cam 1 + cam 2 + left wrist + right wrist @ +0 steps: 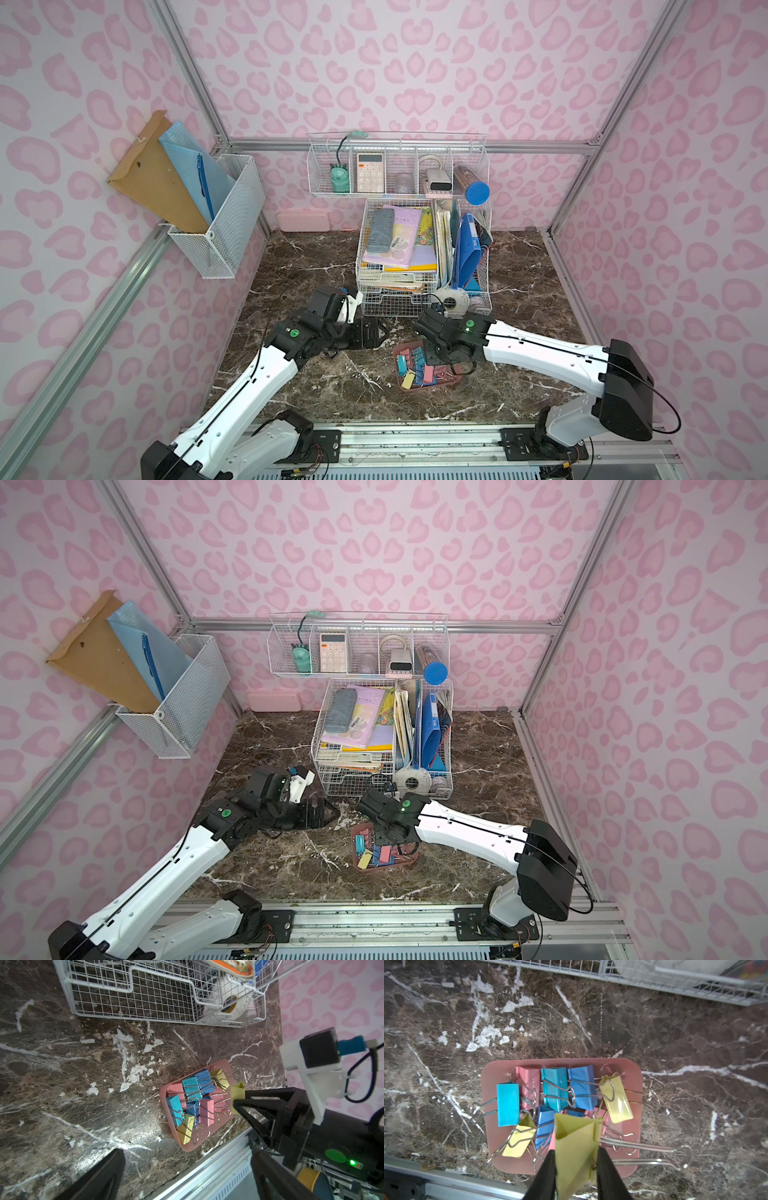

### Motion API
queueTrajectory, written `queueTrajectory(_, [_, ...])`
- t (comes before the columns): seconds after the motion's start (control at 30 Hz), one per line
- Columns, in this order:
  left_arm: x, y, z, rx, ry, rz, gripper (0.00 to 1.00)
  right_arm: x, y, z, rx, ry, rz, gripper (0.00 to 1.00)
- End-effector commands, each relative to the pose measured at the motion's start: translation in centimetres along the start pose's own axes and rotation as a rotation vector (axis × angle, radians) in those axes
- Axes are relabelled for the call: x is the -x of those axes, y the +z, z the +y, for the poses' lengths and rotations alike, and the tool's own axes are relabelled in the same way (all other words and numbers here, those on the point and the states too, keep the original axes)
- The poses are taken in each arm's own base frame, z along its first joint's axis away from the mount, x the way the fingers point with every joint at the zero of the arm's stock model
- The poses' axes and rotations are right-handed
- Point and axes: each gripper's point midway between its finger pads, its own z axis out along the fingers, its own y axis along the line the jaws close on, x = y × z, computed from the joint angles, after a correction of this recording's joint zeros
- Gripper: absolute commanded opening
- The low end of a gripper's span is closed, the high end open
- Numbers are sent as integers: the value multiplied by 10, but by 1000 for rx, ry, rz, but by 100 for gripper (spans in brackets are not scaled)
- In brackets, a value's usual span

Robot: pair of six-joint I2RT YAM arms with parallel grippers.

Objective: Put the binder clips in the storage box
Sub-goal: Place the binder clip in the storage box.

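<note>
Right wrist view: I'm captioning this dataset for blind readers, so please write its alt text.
The right gripper pinches a yellow binder clip over a pinkish storage box that holds a heap of blue, teal, pink and yellow binder clips. The box sits on a dark marble table, with a white wire basket beyond it.

Dark marble tabletop (316, 374): storage box (633, 1076) near front, white wire baskets (386, 305) behind, pale pink case (303, 219) at back.
</note>
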Motion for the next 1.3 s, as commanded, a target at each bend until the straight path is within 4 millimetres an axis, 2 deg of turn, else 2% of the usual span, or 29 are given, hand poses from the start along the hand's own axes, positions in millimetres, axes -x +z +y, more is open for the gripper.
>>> queueTrajectory(0.0, [10,3,2,28,14,-46,100,0,9,8,14,24,-1,30])
queueTrajectory(0.2, [11,1,4,61,33,-33,100,-4,25,1,-90,-8,-3,31])
queueTrajectory(0.3, [9,0,9,83,32,-34,100,-10,26,0,-142,-44,-4,33])
queueTrajectory(0.43, [7,-1,14,102,24,-46,100,-17,25,5,-156,-60,-4,43])
queueTrajectory(0.57, [7,-5,17,117,25,-65,100,-15,20,12,-129,-54,-21,58])
queueTrajectory(0.8, [15,-16,24,175,18,-125,100,0,-7,16,-96,-36,-91,62])
queueTrajectory(1.0, [25,-31,30,232,36,-196,100,21,-41,8,-54,2,-198,67])
queueTrajectory(1.1, [36,-47,43,329,89,-280,100,49,-71,-6,-64,15,-357,69])
queueTrajectory(1.17, [47,-62,62,450,94,-374,100,78,-96,-29,-97,53,-520,72])
queueTrajectory(1.27, [60,-80,92,610,24,-532,99,116,-124,-66,-107,91,-712,76])
